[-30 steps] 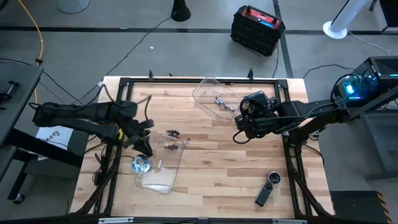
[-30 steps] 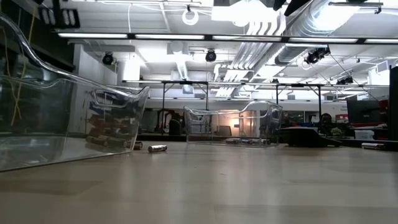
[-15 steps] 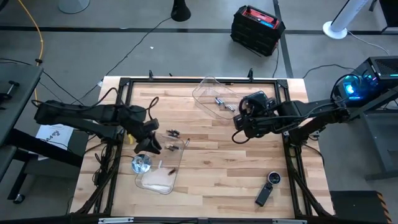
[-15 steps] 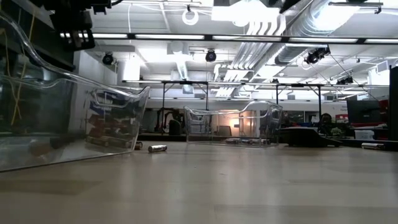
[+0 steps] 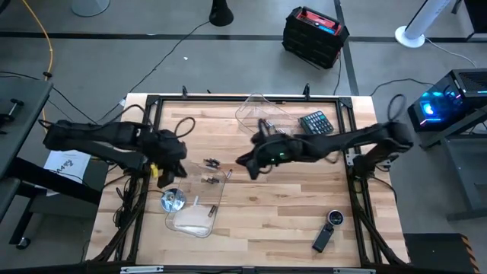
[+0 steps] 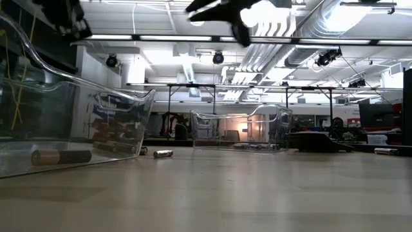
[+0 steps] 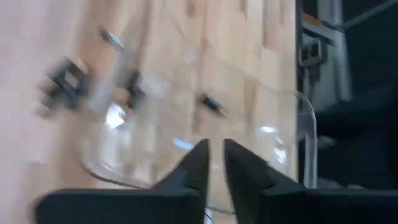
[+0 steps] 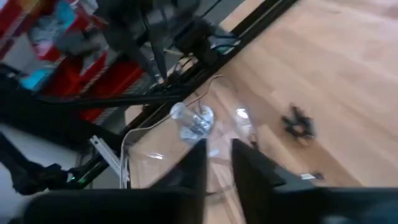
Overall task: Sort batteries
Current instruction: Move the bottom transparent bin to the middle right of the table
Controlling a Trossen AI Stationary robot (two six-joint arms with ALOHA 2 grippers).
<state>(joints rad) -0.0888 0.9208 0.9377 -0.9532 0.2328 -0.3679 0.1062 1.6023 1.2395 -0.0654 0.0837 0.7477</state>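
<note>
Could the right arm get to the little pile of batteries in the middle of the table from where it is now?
Probably yes. The right gripper hangs just beside the loose batteries, with only bare table between them. The left gripper is at the pile's other side.

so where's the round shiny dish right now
In the high view the shiny dish sits at the table's left side, just outside the near clear tray, below the left gripper.

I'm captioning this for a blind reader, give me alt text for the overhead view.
Two dark arms reach over a wooden table: the right claw at centre, the left claw beside a clear tray, loose batteries between them.
</note>
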